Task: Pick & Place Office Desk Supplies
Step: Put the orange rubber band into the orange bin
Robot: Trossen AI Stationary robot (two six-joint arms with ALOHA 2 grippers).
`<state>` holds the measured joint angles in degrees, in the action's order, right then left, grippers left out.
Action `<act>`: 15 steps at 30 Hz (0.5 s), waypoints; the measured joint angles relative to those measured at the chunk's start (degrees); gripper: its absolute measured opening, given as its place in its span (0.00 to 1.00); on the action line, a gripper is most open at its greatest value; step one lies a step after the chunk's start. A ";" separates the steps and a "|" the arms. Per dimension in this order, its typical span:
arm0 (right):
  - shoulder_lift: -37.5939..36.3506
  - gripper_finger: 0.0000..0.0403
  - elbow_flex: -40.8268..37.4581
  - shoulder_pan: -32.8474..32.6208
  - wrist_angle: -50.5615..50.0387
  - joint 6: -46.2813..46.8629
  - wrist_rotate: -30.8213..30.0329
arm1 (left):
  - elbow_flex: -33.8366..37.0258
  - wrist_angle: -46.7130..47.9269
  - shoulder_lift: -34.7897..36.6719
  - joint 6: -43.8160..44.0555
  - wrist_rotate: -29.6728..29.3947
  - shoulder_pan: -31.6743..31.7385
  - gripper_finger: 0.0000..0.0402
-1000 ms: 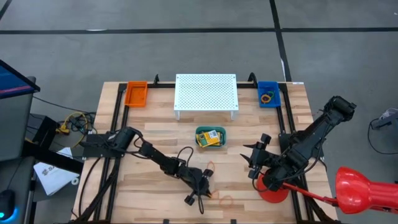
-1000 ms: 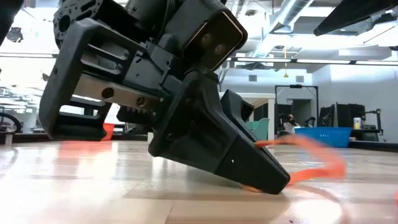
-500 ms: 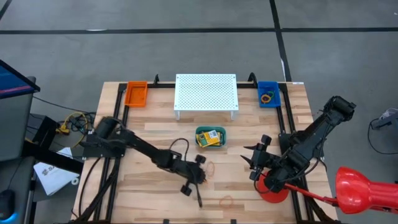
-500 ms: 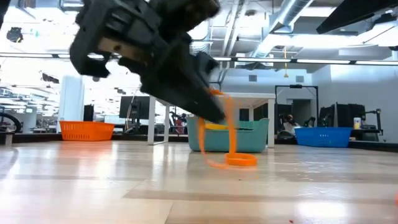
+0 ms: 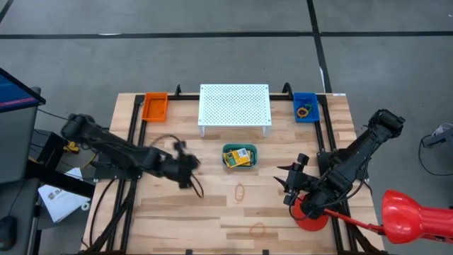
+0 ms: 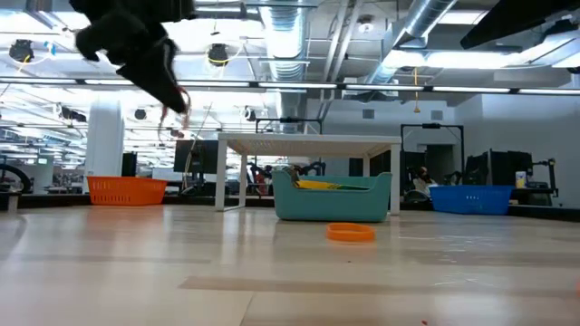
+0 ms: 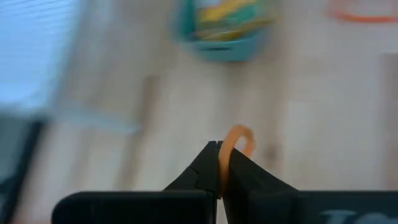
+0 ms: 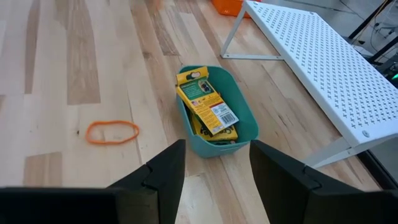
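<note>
On the wooden worktop [image 5: 283, 212], the left gripper's [image 7: 221, 163] fingers pinch an orange rubber band [image 7: 235, 142], lifted left of the teal bin [image 5: 241, 157]. Carry it steadily to the orange tray [image 5: 154, 107], releasing low inside. The right gripper [image 8: 214, 165] waits partly open by the red disc [image 5: 311, 219].

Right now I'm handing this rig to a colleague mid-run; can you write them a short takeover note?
Left end effector: shut on an orange rubber band, lifted above the table left of the teal bin.
Right end effector: open, empty, waiting at the table's right side, facing the teal bin.
Done: both crayon boxes lie in the teal bin; some bands sit in the blue bin.
Left: place the held band; two orange bands still lie on the table, one in front of the teal bin, one near the front edge.
</note>
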<state>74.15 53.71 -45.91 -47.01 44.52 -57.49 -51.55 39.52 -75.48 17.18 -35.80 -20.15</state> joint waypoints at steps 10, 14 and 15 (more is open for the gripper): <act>-0.02 0.43 0.00 0.07 -0.08 -0.38 -0.88 | 4.59 16.93 13.20 11.64 -11.18 17.42 0.00; -0.02 0.43 0.00 0.26 -0.10 -0.43 -1.07 | 4.61 18.32 13.12 8.34 -11.57 31.17 0.00; -0.02 0.43 0.00 0.26 -0.10 -0.48 -1.07 | 4.61 17.51 12.91 6.77 -11.54 34.78 0.00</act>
<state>74.13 53.71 -45.65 -47.11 44.05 -58.57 -46.94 57.03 -62.57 23.96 -47.34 14.62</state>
